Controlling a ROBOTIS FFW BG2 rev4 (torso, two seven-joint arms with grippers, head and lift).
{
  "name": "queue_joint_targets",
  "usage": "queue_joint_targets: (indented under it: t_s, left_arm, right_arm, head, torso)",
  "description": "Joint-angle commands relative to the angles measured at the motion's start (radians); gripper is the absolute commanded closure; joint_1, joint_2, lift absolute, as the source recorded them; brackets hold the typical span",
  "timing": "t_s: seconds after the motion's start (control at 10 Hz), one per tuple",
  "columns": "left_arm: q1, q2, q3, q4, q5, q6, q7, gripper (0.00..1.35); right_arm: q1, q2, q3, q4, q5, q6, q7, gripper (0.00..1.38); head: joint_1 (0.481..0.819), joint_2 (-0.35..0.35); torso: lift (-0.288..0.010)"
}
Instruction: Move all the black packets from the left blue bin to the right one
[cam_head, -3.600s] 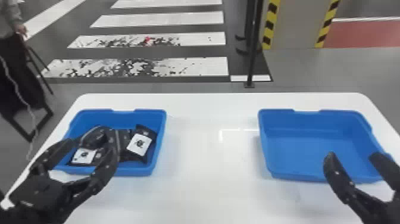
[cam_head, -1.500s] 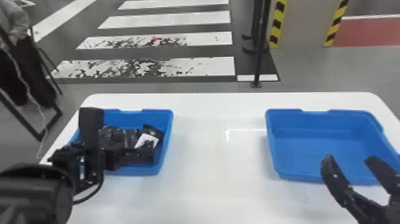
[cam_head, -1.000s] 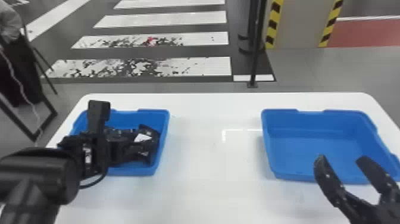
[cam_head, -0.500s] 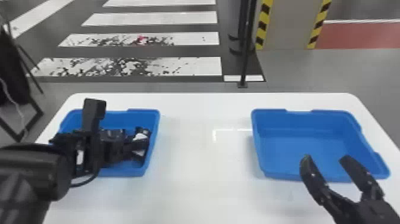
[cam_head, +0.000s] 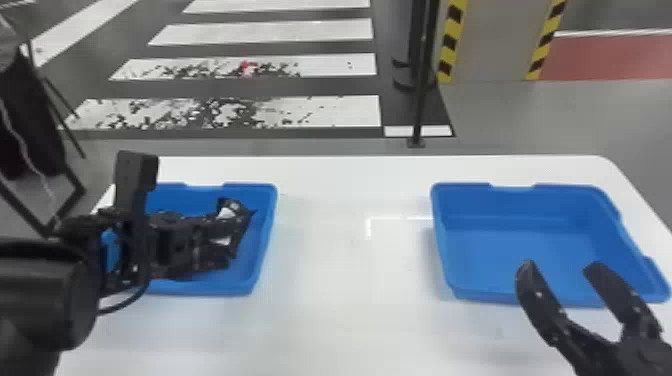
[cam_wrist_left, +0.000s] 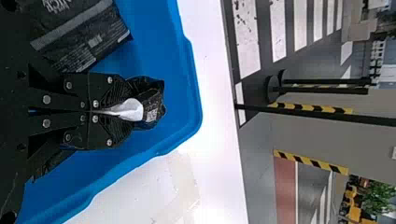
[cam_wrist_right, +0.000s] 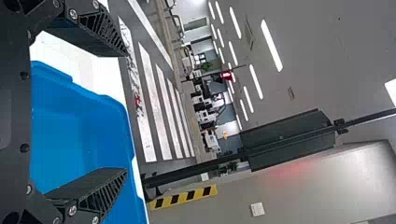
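While the black packet (cam_wrist_left: 152, 107) is pinched between the two closed fingers of the left end effector (cam_wrist_left: 122, 112), it is in the left blue bin (cam_head: 262, 235), towards its right wall. A white patch of the packet is squeezed just at the fingertips. Whether the packet is already free of the bottom, I cannot tell. Beside it, a second packet (cam_wrist_left: 79, 39) lies in the same bin; how many there are in all I cannot count, because the left arm (cam_head: 45, 300) covers much of the bin.

The step in hand seems to be the picking of one packet, and the transfer is not yet done. For the next move, I think, the packet must be raised straight above the rim, then carried across to the right blue bin (cam_head: 515, 245) and released there. The hold is near one end, so the packet could swing or slip, or drag its neighbour along. The right end effector (cam_head: 561, 266) waits over the near side of its bin, its fingers spread and holding nothing; it should give room for the delivery.

Both bins stand well apart on a white, glossy counter (cam_head: 350, 270). Beyond it, the grey floor (cam_head: 500, 120) carries white stripes (cam_head: 310, 112), a dark pole (cam_head: 424, 90) stands upright, and yellow-black bands (cam_head: 450, 45) mark a pale panel.
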Motion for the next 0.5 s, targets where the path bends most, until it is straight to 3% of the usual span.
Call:
queue_joint_targets:
  t_s: [0.0,0.2,0.4]
  left_arm:
    - [0.072,0.000,0.056,-0.133,0.053,0.010,0.000,1.21]
    - [0.135,-0.005,0.058,-0.192,0.223,-0.066,-0.004,1.21]
    - [0.167,-0.028,0.032,-0.192,0.343,-0.157,-0.008,1.22]
  right_arm:
    - [0.000,0.001,0.008,-0.007,-0.008,0.000,0.000,0.15]
    - [-0.005,0.001,0.040,-0.014,-0.042,0.002,0.011,0.15]
    - [-0.054,0.001,0.068,0.033,-0.112,0.037,0.092,0.15]
  head:
    - [0.695,0.097]
    - [0.695,0.095]
    - [0.695,0.055]
  torso:
    - [-0.185]
    - [-0.185]
    - [-0.185]
